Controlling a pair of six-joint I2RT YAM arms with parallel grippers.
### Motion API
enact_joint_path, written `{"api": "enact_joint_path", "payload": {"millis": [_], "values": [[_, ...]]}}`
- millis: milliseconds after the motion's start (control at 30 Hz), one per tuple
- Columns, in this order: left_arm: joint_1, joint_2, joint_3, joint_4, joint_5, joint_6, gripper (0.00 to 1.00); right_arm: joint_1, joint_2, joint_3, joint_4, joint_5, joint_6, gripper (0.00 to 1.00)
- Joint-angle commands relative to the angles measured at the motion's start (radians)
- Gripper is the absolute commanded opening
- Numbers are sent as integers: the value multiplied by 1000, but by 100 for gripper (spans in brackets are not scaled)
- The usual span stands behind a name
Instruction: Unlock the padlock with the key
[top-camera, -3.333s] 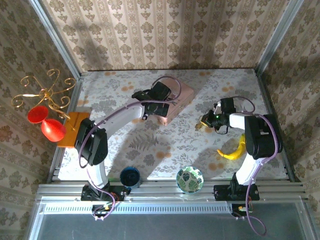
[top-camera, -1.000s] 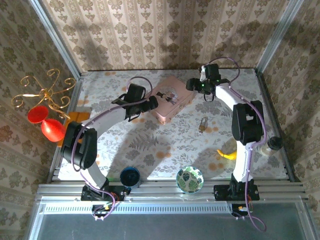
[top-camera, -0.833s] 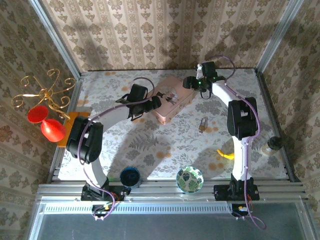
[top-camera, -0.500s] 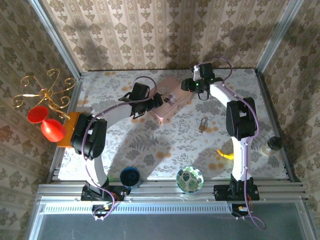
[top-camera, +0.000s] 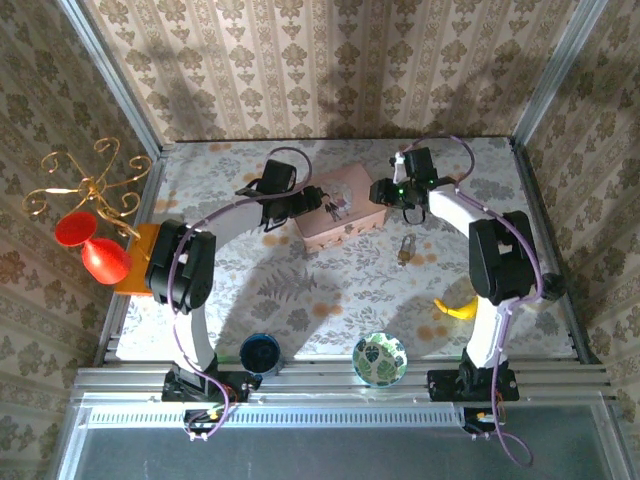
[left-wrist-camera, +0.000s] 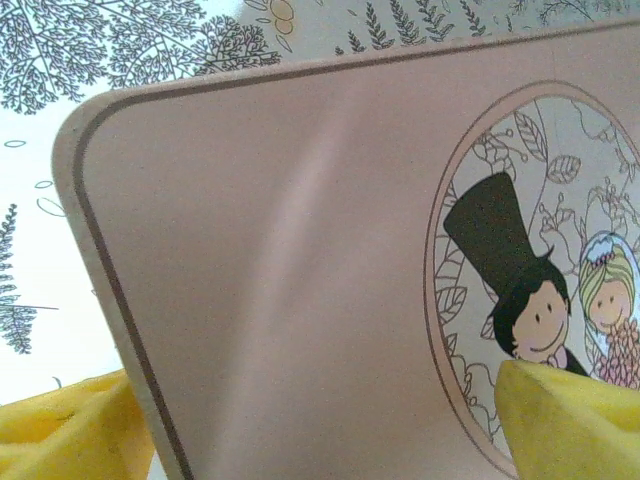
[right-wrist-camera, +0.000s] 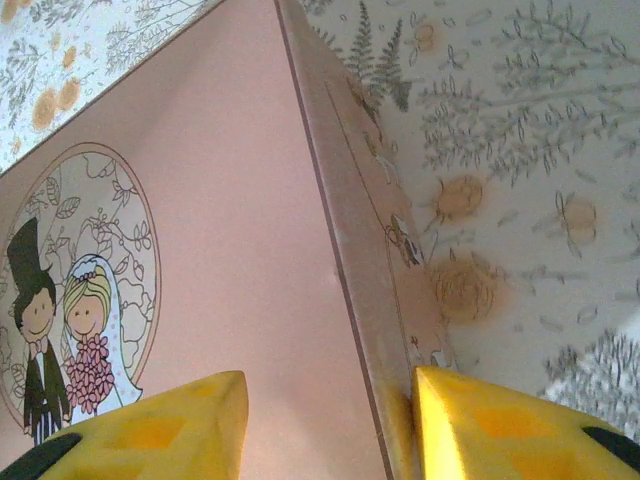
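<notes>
The tiny brass padlock (top-camera: 406, 248) lies on the floral table, to the right of the pink box (top-camera: 338, 207) and apart from both arms. I cannot make out the key. My left gripper (top-camera: 308, 200) is at the box's left end. Its yellow fingers (left-wrist-camera: 570, 420) stand wide across a corner of the lid (left-wrist-camera: 300, 300), one beside the edge and one on the cartoon couple. My right gripper (top-camera: 385, 192) is at the box's right end, half closed over the box's edge (right-wrist-camera: 350, 250). One of its fingers (right-wrist-camera: 500, 425) presses the side wall and the other lies on the lid.
A banana (top-camera: 455, 308) lies near the right arm. A green patterned bowl (top-camera: 380, 358) and a blue bowl (top-camera: 261, 352) stand by the front edge. Red goblets (top-camera: 100, 250), an orange block and a gold stand (top-camera: 85, 185) sit at the left. Papered walls enclose the table.
My right gripper left the padlock, swung to the box's right end and widened its jaws. The left gripper closed slightly on the left end. The box has turned clockwise.
</notes>
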Motion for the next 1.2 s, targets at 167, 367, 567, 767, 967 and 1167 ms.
{"api": "enact_joint_path", "payload": {"millis": [167, 367, 567, 767, 967, 1167], "values": [[-7, 58, 114, -21, 85, 76, 90, 53, -161, -174, 15, 61, 102, 52], [18, 39, 127, -39, 77, 93, 100, 52, -210, -132, -111, 190, 50, 66], [74, -129, 28, -55, 1, 130, 100, 39, -388, -201, -162, 363, 1, 78], [109, -410, -188, -81, -252, 260, 100, -10, -648, -412, -86, 505, -43, 93], [130, -728, -538, 77, -548, 403, 100, -33, -859, -663, 93, 656, -191, 100], [185, -977, -875, 410, -650, 597, 100, -41, -982, -899, 396, 749, -316, 100]]}}
